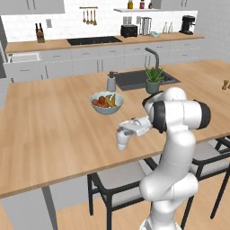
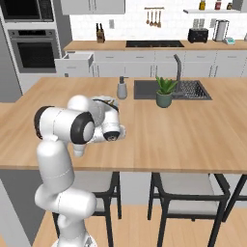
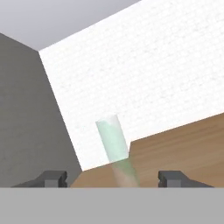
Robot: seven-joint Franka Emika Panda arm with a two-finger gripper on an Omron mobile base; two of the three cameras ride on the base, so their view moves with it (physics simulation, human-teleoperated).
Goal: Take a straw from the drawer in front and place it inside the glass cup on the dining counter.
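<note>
– So, how far along is it? Can I call the straw placed?

– Nearly, by my reading. Your gripper (image 3: 113, 178) stands wide open, with both fingertips (image 3: 56, 177) well apart and nothing clamped between them. Between the tips, touching neither, you can see a pale green tube (image 3: 111, 138) leaning a little. I take it for the straw. Its lower end fades into something see-through, which I take for the cup (image 3: 124, 171), though the hand view is too tight for you to be sure.

– Where is all that in the room?

– From the left base view, your gripper (image 1: 122, 144) reaches sideways over the near part of the counter (image 1: 54, 130), just this side of the fruit bowl (image 1: 106, 103). A whitish cup shows at the fingertips, below the hand.

– And the drawer?

– The drawer (image 2: 75, 60) is pulled out at the far wall cabinets, well apart from the arm. The fetching part looks done, since nothing of yours is near it.

– What is left, then?

– As I judge it, only the check: lift the hand straight up, clear of the tube, and see that the straw stays upright inside the cup. If it leans on the rim, a careless retreat could tip it out, so you should rise slowly and keep the fingers wide.
</note>
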